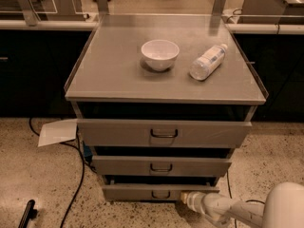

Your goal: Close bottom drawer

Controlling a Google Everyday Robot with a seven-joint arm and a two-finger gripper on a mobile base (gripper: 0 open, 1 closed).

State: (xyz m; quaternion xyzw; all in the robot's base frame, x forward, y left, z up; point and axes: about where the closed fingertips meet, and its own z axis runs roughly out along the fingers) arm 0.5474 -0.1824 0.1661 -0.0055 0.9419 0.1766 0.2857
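Camera view: I have the gripper (186, 198) low at near right, its tip at the bottom drawer (128, 192) front, right of the handle (160, 194). The front runs left-right and sits slightly out, so I judge the push goes far. I cannot tell the gripper's state.

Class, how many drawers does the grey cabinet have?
3, stacked: top drawer under the tabletop, middle drawer below it, bottom drawer lowest, with the gripper at its front's right end. None seems hidden.
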